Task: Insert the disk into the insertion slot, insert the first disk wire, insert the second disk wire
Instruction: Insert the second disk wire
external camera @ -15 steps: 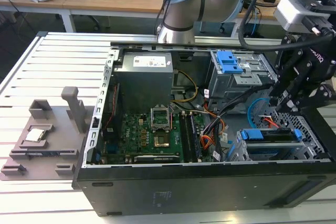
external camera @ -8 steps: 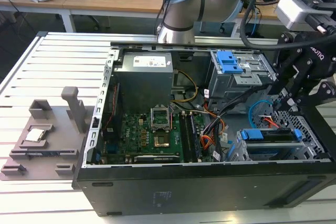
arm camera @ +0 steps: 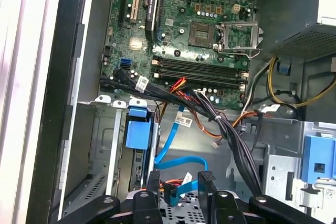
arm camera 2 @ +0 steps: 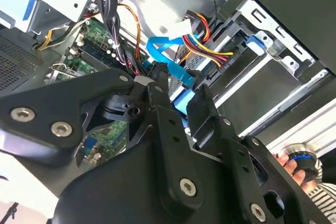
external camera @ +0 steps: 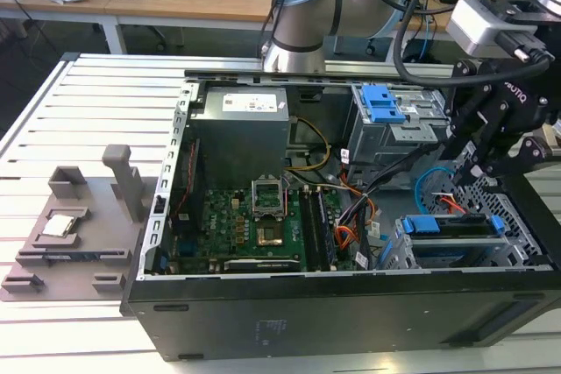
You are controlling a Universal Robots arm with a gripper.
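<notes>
Assembly work is pictured inside an opened computer case laid on its side on a slatted table. One disk is already seated in the insertion slot, the perforated silver cage at the exterior view's right. The disk's exposed edge is turned toward the open side of the case and runs from the exterior view's left to its right, with a bright blue carrier piece at each end. How deep the disk reaches into the bay cannot be made out.

The gripper is held just above that cage. Its two black fingers are spread apart and clamp nothing, and the loose end of one blue flat cable lies in the gap between them. One bundle of red, yellow and black wires is seen beside the cable in the second wrist view.

Two drive cages are counted in all; the second cage, further back, carries a blue tab. One power supply bears a white printed label. One green motherboard with an open processor socket is shown. One grey fixture sits on the table at the exterior view's left.
</notes>
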